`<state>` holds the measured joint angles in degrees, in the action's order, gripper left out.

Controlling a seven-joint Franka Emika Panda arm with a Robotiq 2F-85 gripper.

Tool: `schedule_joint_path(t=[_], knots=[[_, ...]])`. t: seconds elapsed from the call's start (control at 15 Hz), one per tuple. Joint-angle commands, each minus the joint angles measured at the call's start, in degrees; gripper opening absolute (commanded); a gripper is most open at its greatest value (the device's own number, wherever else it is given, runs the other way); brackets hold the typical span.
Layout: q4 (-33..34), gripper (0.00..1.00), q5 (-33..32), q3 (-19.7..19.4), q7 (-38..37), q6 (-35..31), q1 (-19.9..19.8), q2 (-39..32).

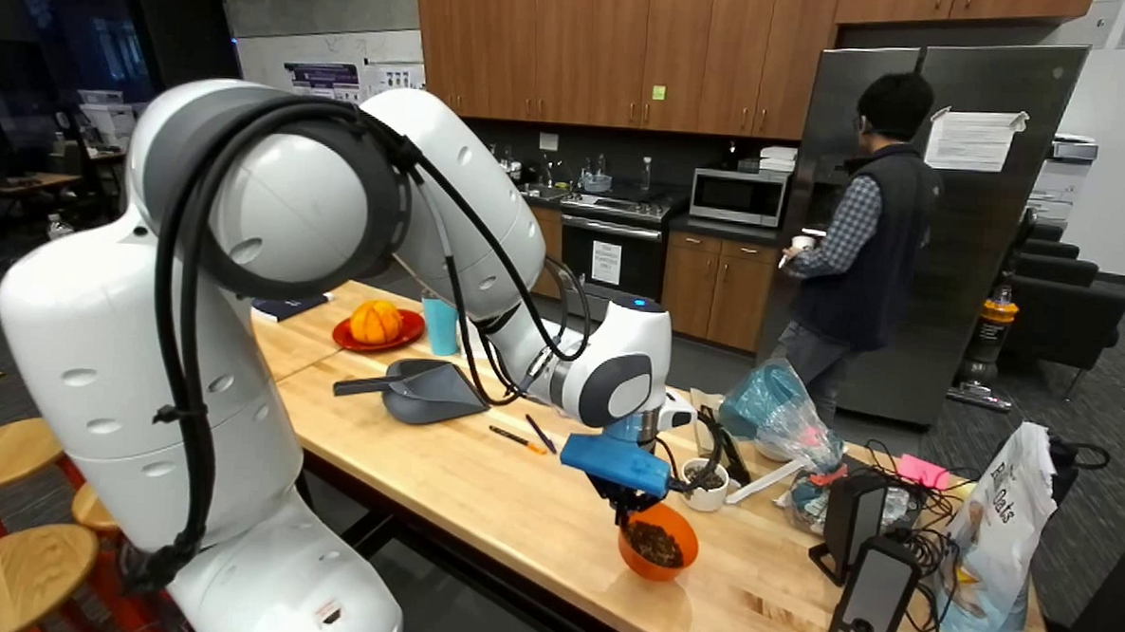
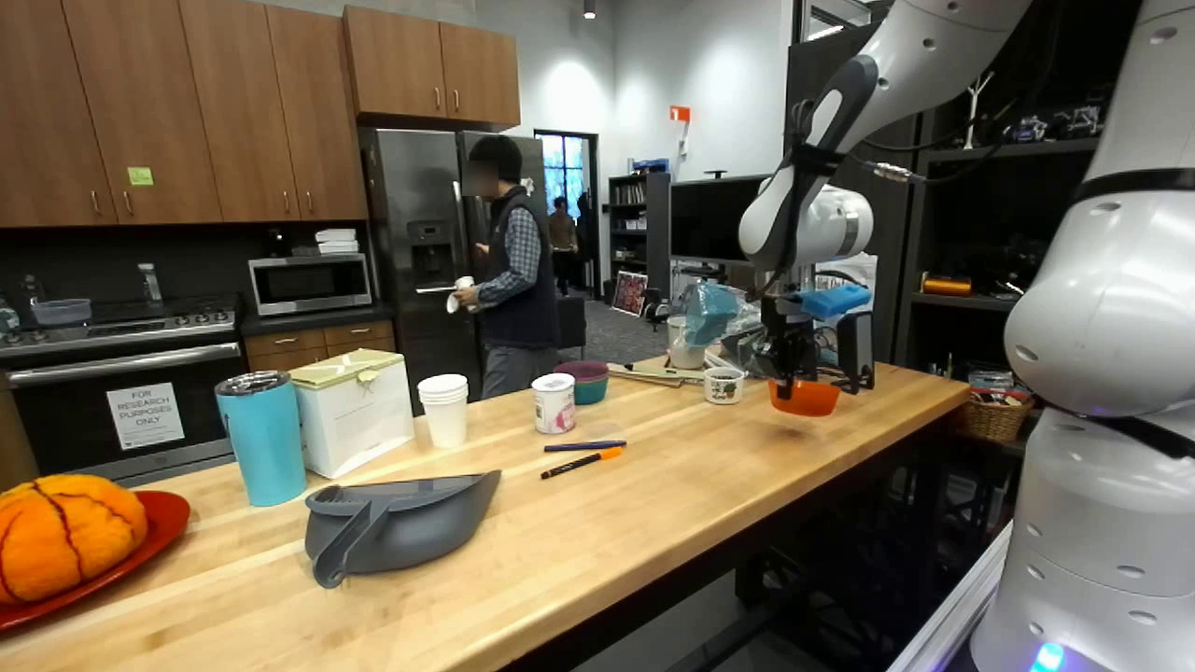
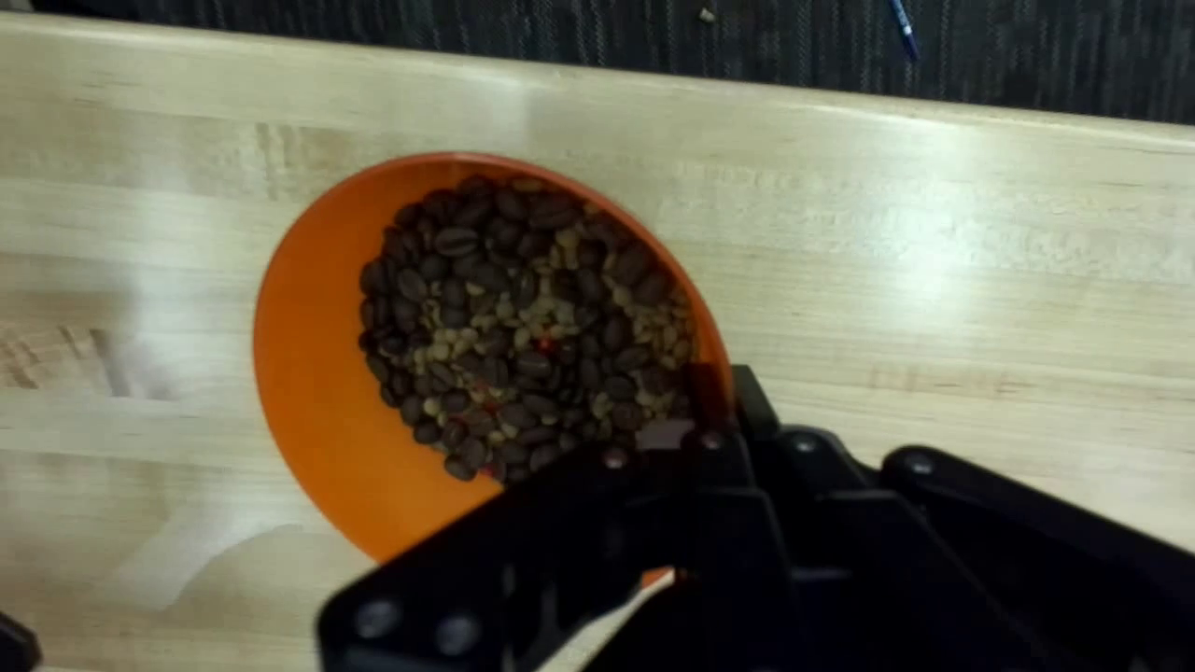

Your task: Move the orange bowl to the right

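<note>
The orange bowl (image 1: 644,570) holds dark beans and paler grains. It also shows in an exterior view (image 2: 805,399), where a shadow lies on the table below it, so it hangs a little above the wood. In the wrist view the bowl (image 3: 322,364) fills the left middle, its near part hidden by the fingers. My gripper (image 3: 726,401) is shut on the bowl's rim, one fingertip inside and one outside. In both exterior views the gripper (image 1: 624,516) points down at the bowl's edge; it also shows here (image 2: 786,385).
A white patterned cup (image 1: 704,498) stands close behind the bowl. Black speakers (image 1: 878,596), cables and an oats bag (image 1: 994,553) stand at the table's end. Two pens (image 2: 583,462), a grey dustpan (image 2: 411,527) and a blue tumbler (image 2: 264,443) lie farther along. The table edge (image 3: 597,79) runs nearby.
</note>
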<state>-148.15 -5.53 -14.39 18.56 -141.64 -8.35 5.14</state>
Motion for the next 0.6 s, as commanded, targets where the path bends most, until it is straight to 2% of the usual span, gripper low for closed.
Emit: schedule_joint_path(t=[0.0, 0.33, 0.53], knots=[[4.26, 0.01, -4.18, 1.29, -3.93, 3.56, -1.49, -2.65], [6.73, 0.01, -5.98, 2.17, -4.43, 2.89, -1.04, -4.32], [5.9, 0.04, -4.45, 2.66, -3.24, 2.22, -1.05, -3.91]])
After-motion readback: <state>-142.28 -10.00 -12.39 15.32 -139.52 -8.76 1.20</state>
